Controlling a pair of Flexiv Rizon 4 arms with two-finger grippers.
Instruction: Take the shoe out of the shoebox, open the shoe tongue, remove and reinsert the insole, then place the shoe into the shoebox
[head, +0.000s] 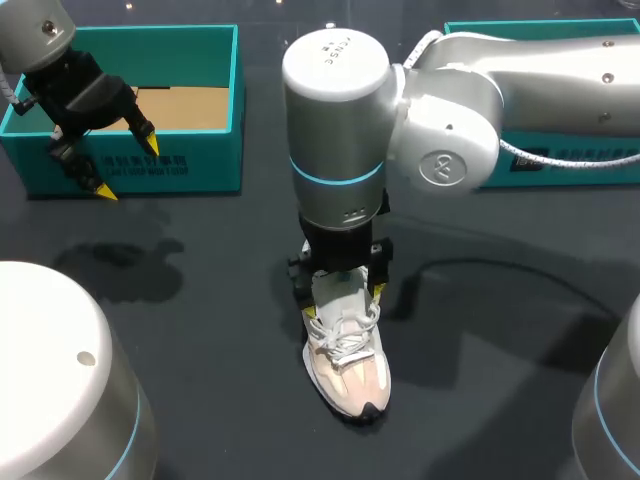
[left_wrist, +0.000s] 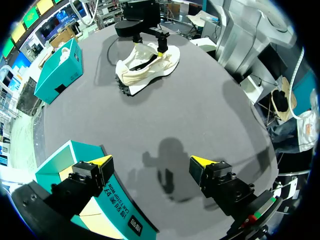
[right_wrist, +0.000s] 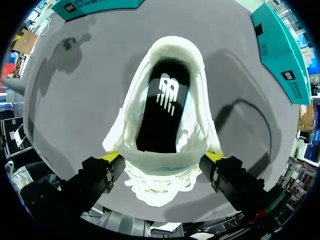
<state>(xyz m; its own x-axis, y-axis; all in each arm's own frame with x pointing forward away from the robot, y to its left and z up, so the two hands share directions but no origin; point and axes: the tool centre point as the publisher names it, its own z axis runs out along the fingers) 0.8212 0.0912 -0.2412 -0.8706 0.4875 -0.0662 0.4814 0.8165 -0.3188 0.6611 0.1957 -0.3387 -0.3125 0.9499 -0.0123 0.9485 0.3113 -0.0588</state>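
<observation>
The shoe (head: 348, 365) is out on the dark table (head: 200, 330), standing on its sole in the middle. Its long axis runs straight from 12 to 6 o'clock: toe at 6, nearest the robot, and heel at 12, tucked under the wrist of the right arm. The right gripper (right_wrist: 163, 156) hangs directly over it with its fingers spread wide. One yellow tip sits just beside each flank at 3 and 9 o'clock, so the finger line crosses the shoe's length square on. I can't confirm any squeeze from those tips, so I call them apart, pinching nothing. Between them lies the top edge of the tongue (right_wrist: 162, 165), with the laces (head: 345, 340) running off towards the toe. Ahead of the fingers the black insole (right_wrist: 165, 107) lies flat inside the opening. That is the relation that matters. The tongue is right under the right gripper and the insole is just past it towards the heel, so this looks like the right arm's job. The left gripper (head: 127, 168) is well apart, out at about 10 o'clock from the shoe. It is also spread and holds nothing, hovering at the near wall of the teal shoebox (head: 215, 150). A second box (head: 590, 165) sits at about 2 o'clock, partly hidden behind the right arm.
</observation>
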